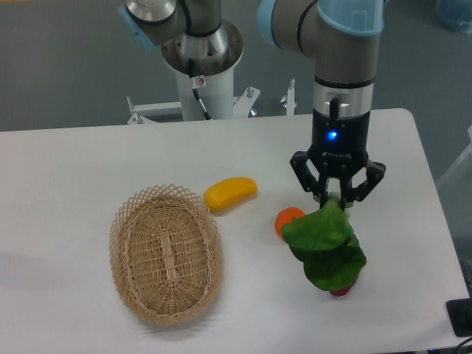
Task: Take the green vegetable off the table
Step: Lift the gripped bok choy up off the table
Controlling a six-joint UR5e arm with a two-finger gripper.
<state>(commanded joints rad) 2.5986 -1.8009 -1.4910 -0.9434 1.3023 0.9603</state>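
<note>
The gripper (336,198) pinches the stalk end of the green vegetable (326,249), whose leaves hang near the table's (74,169) right edge, beside an orange (287,220); a basket (166,254) lies left.

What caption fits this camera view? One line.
End effector grips the green vegetable beside a basket.

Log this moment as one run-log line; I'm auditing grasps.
gripper: shut on green vegetable | leaves hanging | basket: empty

Woven wicker basket (167,254), matt table (74,169)
</note>
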